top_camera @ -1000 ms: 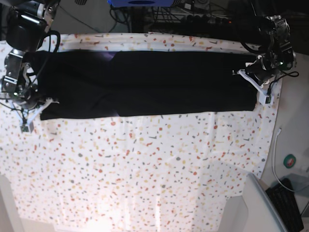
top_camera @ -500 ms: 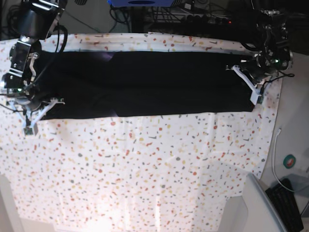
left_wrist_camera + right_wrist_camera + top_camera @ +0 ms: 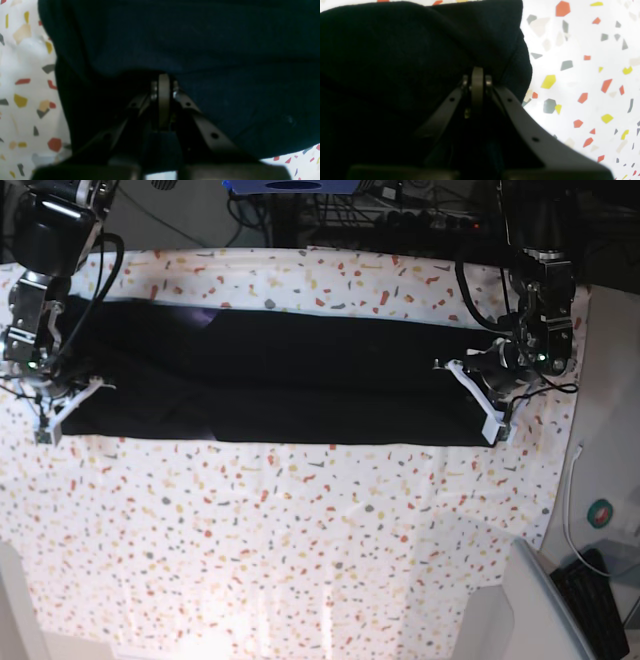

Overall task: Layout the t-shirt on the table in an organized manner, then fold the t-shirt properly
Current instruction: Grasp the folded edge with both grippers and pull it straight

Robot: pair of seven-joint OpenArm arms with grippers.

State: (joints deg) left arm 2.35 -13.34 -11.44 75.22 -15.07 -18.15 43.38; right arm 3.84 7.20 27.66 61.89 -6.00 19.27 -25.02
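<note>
The speckled surface carries the black t-shirt as a long folded band across its far half, the long axis running from one arm to the other. The left fingers are clamped on the band's end at the view's right and the right fingers on the opposite end, so cloth lies between the two grips, neither arm being nearer

We see a robotics lab or workshop. Two black robot arms stand at a table with a speckled cloth. Behind the table there are many tangled cables and dark equipment, and a keyboard lies on the plain grey floor.
</note>
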